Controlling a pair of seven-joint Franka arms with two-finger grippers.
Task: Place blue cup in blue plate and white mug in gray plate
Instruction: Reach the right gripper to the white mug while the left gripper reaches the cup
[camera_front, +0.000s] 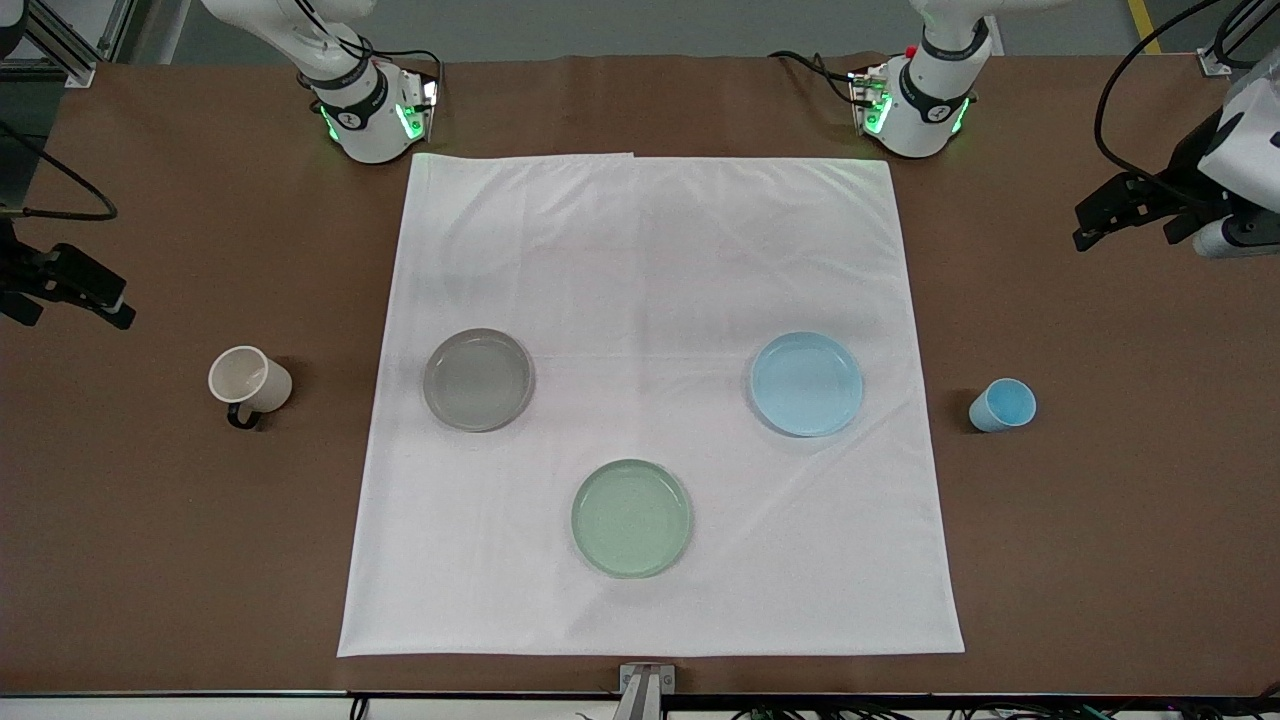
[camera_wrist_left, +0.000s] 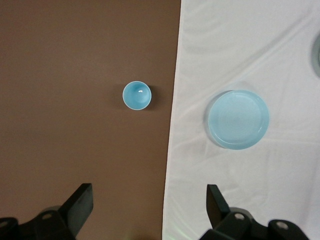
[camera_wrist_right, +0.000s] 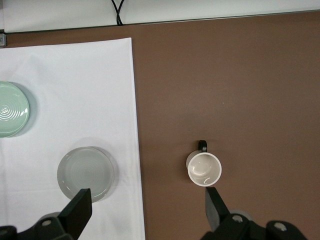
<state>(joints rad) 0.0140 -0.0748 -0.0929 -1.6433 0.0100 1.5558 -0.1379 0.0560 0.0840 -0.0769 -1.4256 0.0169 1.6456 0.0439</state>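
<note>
The blue cup (camera_front: 1002, 405) stands upright on the bare brown table at the left arm's end, beside the blue plate (camera_front: 807, 384) on the white cloth. The white mug (camera_front: 249, 381) stands upright at the right arm's end, its dark handle toward the front camera, beside the gray plate (camera_front: 478, 379). My left gripper (camera_front: 1125, 225) is open and empty, high over the table's left arm's end; its wrist view shows the cup (camera_wrist_left: 137, 95) and blue plate (camera_wrist_left: 238, 119). My right gripper (camera_front: 70, 300) is open and empty over the right arm's end; its view shows the mug (camera_wrist_right: 204, 168) and gray plate (camera_wrist_right: 85, 173).
A pale green plate (camera_front: 631, 518) lies on the white cloth (camera_front: 650, 260), nearer to the front camera than the other two plates. All three plates hold nothing. Brown table (camera_front: 150, 520) surrounds the cloth.
</note>
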